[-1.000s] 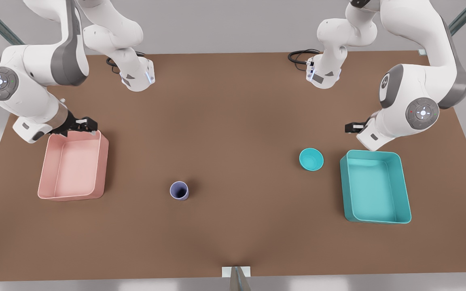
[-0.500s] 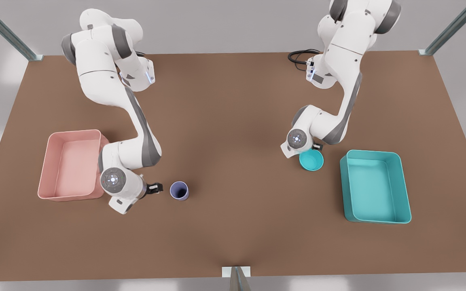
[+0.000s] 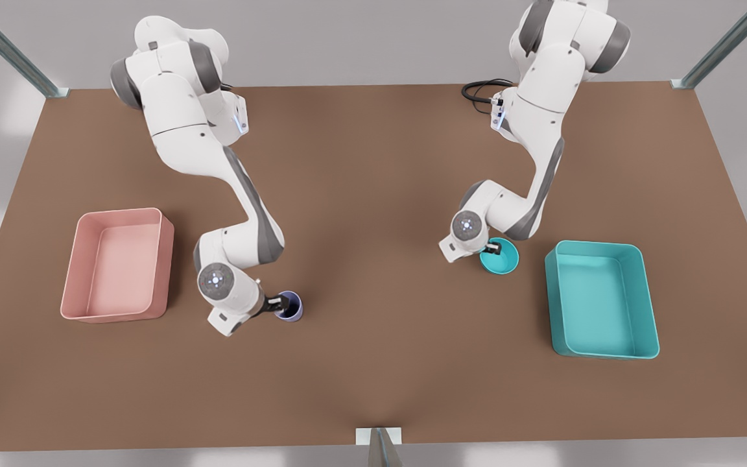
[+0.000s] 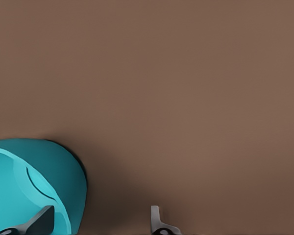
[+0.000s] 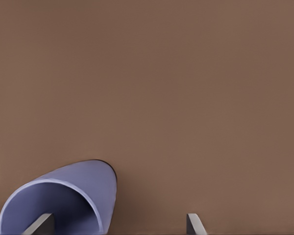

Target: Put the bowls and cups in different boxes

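Cup: the lavender cup (image 3: 291,305) stands on the table (image 3: 373,363), toward its front edge, beside the pink box (image 3: 117,264).
Bowl: the teal bowl (image 3: 500,256) sits just beside the teal box (image 3: 602,299).
Right gripper (image 3: 278,303): fingers spread, one inside the cup's rim (image 5: 54,208), one outside; not yet closed.
Left gripper (image 3: 493,247): fingers apart astride the bowl's wall (image 4: 34,186).
Progress: both boxes hold nothing; gripping, lifting and dropping remain for both.

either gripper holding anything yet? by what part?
Nothing held. The left gripper straddles the bowl's rim, the right gripper the cup's wall, both open.
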Robot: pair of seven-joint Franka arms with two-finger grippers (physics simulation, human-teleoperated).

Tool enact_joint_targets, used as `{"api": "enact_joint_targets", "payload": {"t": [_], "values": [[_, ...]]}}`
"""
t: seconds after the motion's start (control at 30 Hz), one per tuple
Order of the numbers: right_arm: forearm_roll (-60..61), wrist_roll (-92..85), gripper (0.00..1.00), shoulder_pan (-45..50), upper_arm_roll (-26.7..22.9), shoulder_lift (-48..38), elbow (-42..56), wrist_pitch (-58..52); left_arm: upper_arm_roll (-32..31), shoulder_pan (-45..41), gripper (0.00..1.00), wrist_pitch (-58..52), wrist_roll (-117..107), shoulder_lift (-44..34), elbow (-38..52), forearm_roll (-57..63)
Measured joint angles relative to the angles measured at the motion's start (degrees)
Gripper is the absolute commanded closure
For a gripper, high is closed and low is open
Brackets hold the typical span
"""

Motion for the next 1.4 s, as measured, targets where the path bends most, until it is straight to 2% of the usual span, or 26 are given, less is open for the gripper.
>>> {"api": "enact_joint_targets", "payload": {"t": [0.03,0.1,0.17,0.23,0.27,0.4,0.43,0.5,0.57,0.6,0.67,0.73,0.87,0.97,1.1,1.13,1.17,1.3,1.4], "values": [[0.1,0.3,0.0,0.1,0.0,0.1,-0.3,0.3,0.3,0.1,0.29,0.1,-0.2,0.1,0.1,0.4],[0.2,0.8,0.0,0.4,0.0,0.3,-1.5,1.2,0.7,0.2,0.34,0.2,-0.6,0.1,0.2,1.7],[0.3,1.3,0.0,0.5,0.0,0.7,-2.2,2.1,0.9,0.3,0.47,0.3,-1.0,0.0,0.3,2.7],[0.3,1.7,0.0,0.5,0.0,1.4,-2.4,2.8,0.9,0.3,0.73,0.4,-1.4,-0.1,0.3,3.4],[0.3,1.9,0.0,0.5,0.0,1.8,-2.4,3.1,1.0,0.2,0.79,0.3,-1.9,-0.2,0.4,3.9],[0.3,2.6,0.0,0.9,0.0,3.2,-2.4,4.5,1.0,0.2,0.79,0.2,-3.6,-1.5,0.6,4.2],[0.3,2.8,0.12,0.9,0.0,3.5,-2.4,4.8,1.0,0.2,0.79,-0.6,-4.0,-2.6,1.1,4.2],[0.3,3.0,0.56,0.9,0.0,3.8,-2.4,5.4,0.9,1.4,0.79,-5.5,-4.6,-5.8,6.5,3.8],[0.6,3.0,0.75,0.9,0.0,3.8,-2.3,5.8,0.9,6.0,0.79,-13.1,-4.7,-7.1,17.1,3.2],[1.1,2.7,0.79,0.9,0.0,3.8,-2.2,5.9,0.9,9.9,0.79,-16.3,-4.3,-6.3,21.8,3.0],[1.8,2.2,0.79,1.0,0.0,3.8,-1.7,6.0,0.9,17.6,0.79,-20.2,-3.1,-2.2,28.3,2.9],[1.4,2.3,0.79,1.0,0.0,3.7,-1.5,6.0,1.2,22.2,0.79,-21.0,-1.9,1.4,29.8,2.7],[0.8,2.6,0.79,1.0,0.0,2.8,-1.5,6.0,1.8,26.2,0.79,-18.8,0.2,7.0,28.4,2.4],[0.5,2.3,0.79,-0.7,-0.2,-2.9,-2.8,4.8,1.8,27.4,0.79,-15.7,1.4,10.1,27.3,2.3],[0.1,-0.3,0.79,-7.7,-0.5,-11.3,-8.7,1.9,1.8,28.5,0.79,-11.8,2.7,12.8,27.1,2.3],[0.0,-1.4,0.79,-10.3,-0.5,-12.0,-9.1,1.1,1.8,28.6,0.69,-11.1,3.0,13.1,27.1,2.3],[0.0,-2.6,0.79,-13.0,-0.5,-12.6,-9.5,0.4,1.8,28.7,0.0,-10.5,3.4,13.2,27.1,2.2],[-1.2,-8.6,0.79,-23.3,-0.8,-13.7,-9.9,-1.3,1.7,28.3,0.0,-11.0,4.5,9.5,27.5,1.6],[-1.6,-14.1,0.79,-29.1,-0.7,-14.6,-10.1,-2.0,1.5,23.1,0.0,-18.5,5.3,-3.4,27.7,-2.6]]}}
